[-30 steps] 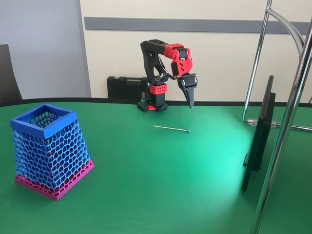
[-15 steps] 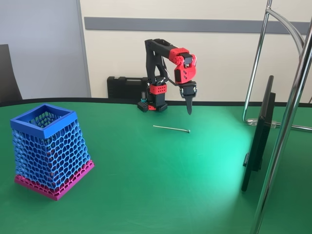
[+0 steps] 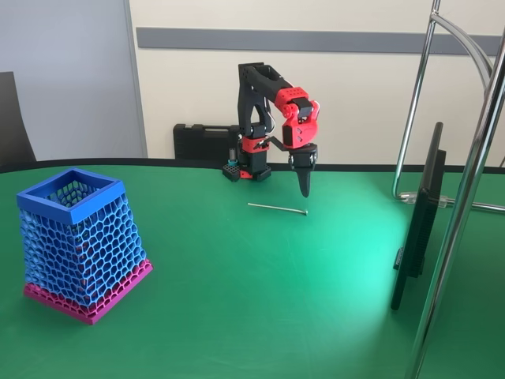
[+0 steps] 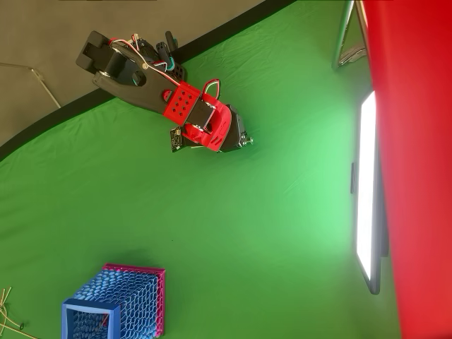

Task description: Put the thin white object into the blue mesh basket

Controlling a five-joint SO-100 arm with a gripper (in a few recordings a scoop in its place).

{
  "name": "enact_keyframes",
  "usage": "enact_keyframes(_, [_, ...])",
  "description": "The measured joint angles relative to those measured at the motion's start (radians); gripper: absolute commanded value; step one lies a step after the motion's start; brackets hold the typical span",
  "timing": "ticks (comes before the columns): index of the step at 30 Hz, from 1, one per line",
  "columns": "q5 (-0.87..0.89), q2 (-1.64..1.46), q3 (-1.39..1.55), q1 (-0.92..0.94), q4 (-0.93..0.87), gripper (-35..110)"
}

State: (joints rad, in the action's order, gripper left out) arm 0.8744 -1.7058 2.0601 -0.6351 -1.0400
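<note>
Thin white object (image 3: 277, 208) lies below closed, empty fingers (image 3: 304, 183).

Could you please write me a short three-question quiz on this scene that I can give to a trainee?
1. True or false: the thin whitish-grey stick lies flat on the green table.
2. In the fixed view, the red and black gripper is: A) inside the basket, B) above the stick's right end, C) resting on the table.
3. Fill in: the blue honeycomb mesh basket with its pink base stands ____ on the table.

Key: 1 true; 2 B; 3 upright.
</note>
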Motion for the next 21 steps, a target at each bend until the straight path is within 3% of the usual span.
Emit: enact_keyframes(21, [-0.015,0.080,0.012,0.026,0.055,11])
